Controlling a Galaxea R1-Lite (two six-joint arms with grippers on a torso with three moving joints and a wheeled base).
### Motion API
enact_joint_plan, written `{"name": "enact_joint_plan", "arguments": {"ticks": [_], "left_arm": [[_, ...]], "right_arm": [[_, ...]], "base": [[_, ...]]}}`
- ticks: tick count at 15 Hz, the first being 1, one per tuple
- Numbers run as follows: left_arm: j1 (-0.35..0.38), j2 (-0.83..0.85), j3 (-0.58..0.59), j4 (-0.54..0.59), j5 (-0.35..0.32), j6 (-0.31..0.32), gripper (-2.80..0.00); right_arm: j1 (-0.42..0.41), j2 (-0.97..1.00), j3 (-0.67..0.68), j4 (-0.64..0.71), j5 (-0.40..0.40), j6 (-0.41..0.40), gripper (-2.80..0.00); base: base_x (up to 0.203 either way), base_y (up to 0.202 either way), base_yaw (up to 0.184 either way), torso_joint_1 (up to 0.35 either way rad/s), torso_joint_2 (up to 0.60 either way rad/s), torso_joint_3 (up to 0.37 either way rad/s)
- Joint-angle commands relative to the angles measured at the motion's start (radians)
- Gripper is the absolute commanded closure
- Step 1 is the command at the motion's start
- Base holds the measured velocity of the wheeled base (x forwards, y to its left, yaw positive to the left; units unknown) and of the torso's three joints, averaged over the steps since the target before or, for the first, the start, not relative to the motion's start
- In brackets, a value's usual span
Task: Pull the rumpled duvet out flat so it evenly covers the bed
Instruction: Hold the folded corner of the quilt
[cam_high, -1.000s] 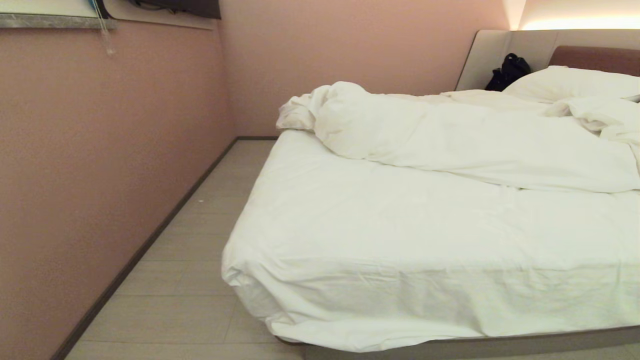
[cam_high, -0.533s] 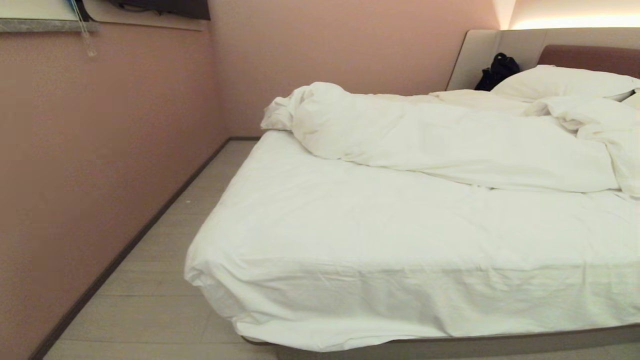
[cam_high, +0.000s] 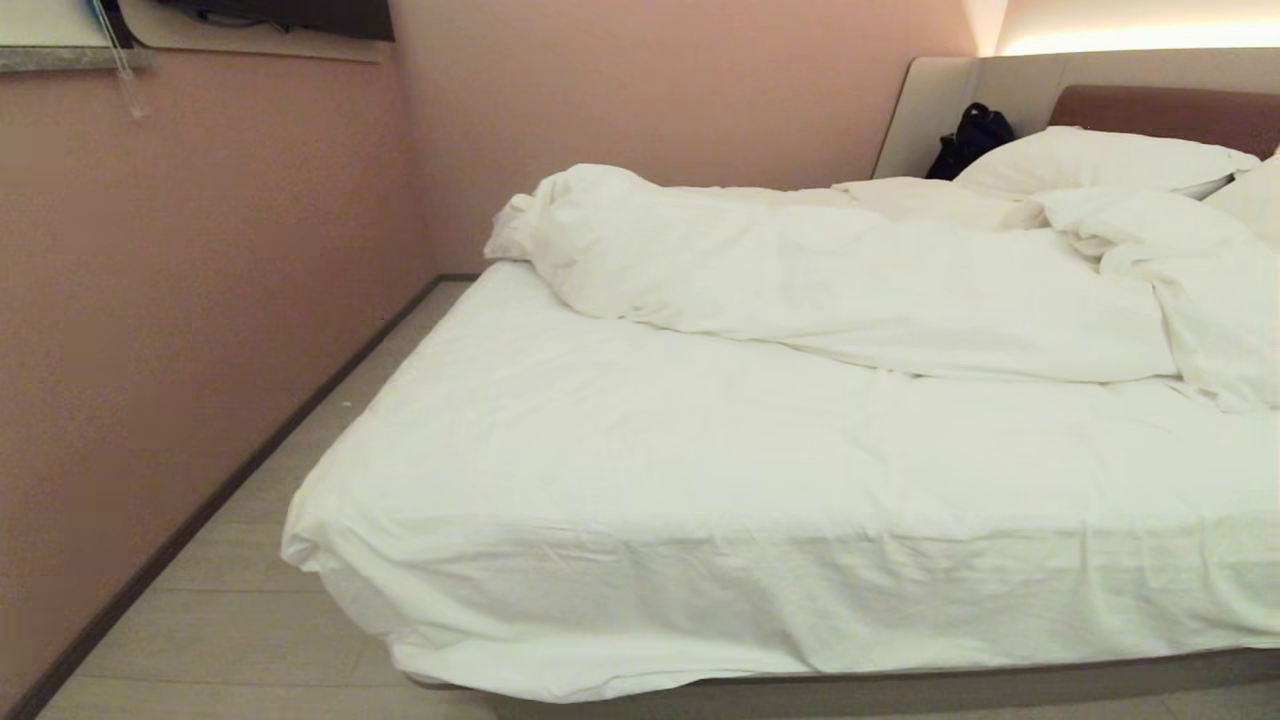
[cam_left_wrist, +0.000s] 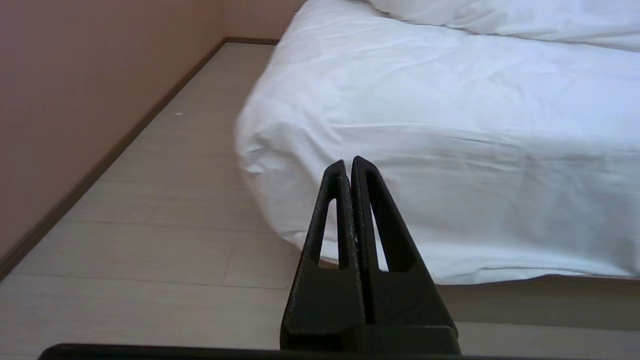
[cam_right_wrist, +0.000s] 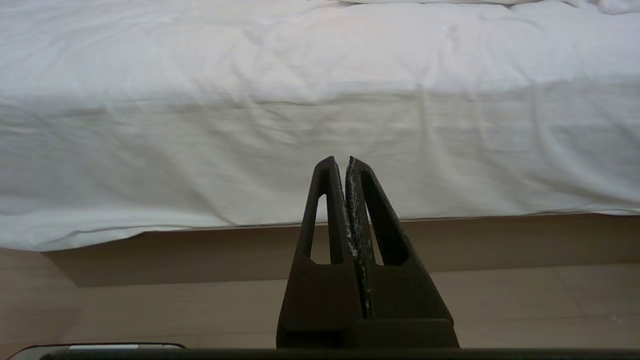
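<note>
The white duvet (cam_high: 850, 280) lies bunched in a thick roll across the far half of the bed (cam_high: 700, 470), near the pillows, leaving the near half of the sheeted mattress bare. Neither arm shows in the head view. My left gripper (cam_left_wrist: 348, 162) is shut and empty, held low over the floor and pointing at the bed's near left corner (cam_left_wrist: 260, 150). My right gripper (cam_right_wrist: 341, 161) is also shut and empty, facing the sheet-draped near long side of the bed (cam_right_wrist: 320, 140) above its platform base (cam_right_wrist: 350, 245).
A pink wall (cam_high: 180, 320) runs along the left with a strip of pale floor (cam_high: 250, 620) between it and the bed. White pillows (cam_high: 1100, 165) and a black bag (cam_high: 965, 140) rest against the headboard (cam_high: 1160, 105). A ledge (cam_high: 60, 55) juts from the wall at top left.
The whole head view has shifted left, so the camera has swung to the right and more of the bed's right part shows. Duvet has not moved, but both grippers have.
</note>
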Motion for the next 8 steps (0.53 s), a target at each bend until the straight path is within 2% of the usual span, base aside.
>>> {"name": "enact_joint_plan", "arguments": {"ticks": [1,8], "left_arm": [[0.000,0.000,0.000,0.000,0.000,-0.001,0.00],[0.000,0.000,0.000,0.001,0.000,-0.001,0.00]], "right_arm": [[-0.001,0.001,0.000,0.000,0.000,0.000,0.00],[0.000,0.001,0.000,0.000,0.000,0.000,0.00]], "base": [[0.000,-0.199,0.002,0.000,0.00,0.005],[0.000,-0.193,0.000,0.001,0.00,0.003]]}}
